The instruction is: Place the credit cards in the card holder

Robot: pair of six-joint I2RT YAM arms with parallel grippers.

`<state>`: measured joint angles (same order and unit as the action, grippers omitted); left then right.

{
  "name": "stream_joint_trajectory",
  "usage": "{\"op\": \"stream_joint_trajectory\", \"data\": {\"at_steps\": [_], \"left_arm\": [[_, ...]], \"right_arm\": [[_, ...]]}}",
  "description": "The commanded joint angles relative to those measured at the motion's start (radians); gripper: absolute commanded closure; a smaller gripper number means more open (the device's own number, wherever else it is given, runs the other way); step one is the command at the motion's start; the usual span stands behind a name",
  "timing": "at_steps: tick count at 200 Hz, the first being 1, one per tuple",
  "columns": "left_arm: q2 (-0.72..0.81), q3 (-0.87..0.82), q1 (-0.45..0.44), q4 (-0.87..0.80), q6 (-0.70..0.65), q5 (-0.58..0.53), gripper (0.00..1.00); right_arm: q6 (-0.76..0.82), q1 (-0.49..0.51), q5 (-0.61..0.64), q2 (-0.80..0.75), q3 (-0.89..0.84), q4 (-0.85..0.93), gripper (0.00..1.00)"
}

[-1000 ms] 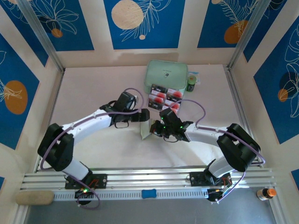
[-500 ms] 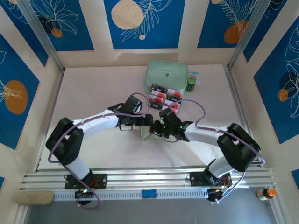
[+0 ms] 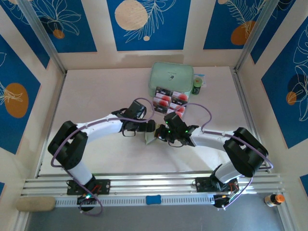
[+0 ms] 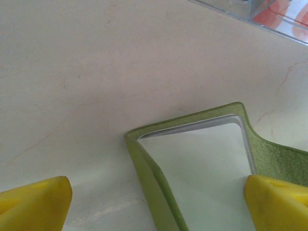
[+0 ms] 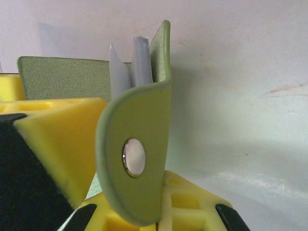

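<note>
- Right jaws are clenched on the snap flap of the card holder [image 5: 139, 120], standing it splayed at mid-frame on the desk [image 3: 96, 96].
- Left jaws, released wide, have come down from above and now straddle its grey inner leaf, probably to steady it for loading.
- Count: one holder. Roughly six credit cards [image 3: 169, 100] wait in the clear tray [image 4: 231, 7], above centre.

Holder [image 3: 151, 135]: olive-green, half open in a V, mid-table, pale pockets inside, snap-button flap upright. Cards [image 3: 169, 99]: pale with red circles, lying flat in rows just beyond and slightly right of the holder.
</note>
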<state>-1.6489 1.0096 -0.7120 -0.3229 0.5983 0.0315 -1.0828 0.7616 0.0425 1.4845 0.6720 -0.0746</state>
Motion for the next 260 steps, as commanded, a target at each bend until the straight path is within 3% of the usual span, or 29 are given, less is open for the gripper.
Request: {"op": "stream_joint_trajectory", "data": {"at_steps": [1, 59, 154, 260], "left_arm": [[0.013, -0.025, -0.009, -0.043, -0.037, -0.038, 0.08], [0.031, -0.029, -0.003, -0.047, -0.059, -0.044, 0.09], [0.026, 0.004, -0.003, 0.079, 0.017, 0.072, 0.06], [-0.019, -0.023, -0.007, 0.033, -0.039, 0.020, 0.10]], "right_arm": [[-0.019, -0.004, 0.022, -0.010, -0.013, -0.011, 1.00], [-0.031, -0.008, 0.026, -0.014, -0.023, -0.015, 1.00], [-0.025, -0.008, 0.018, -0.016, -0.023, -0.027, 1.00], [-0.032, -0.011, 0.026, -0.016, -0.027, -0.020, 1.00]]}}
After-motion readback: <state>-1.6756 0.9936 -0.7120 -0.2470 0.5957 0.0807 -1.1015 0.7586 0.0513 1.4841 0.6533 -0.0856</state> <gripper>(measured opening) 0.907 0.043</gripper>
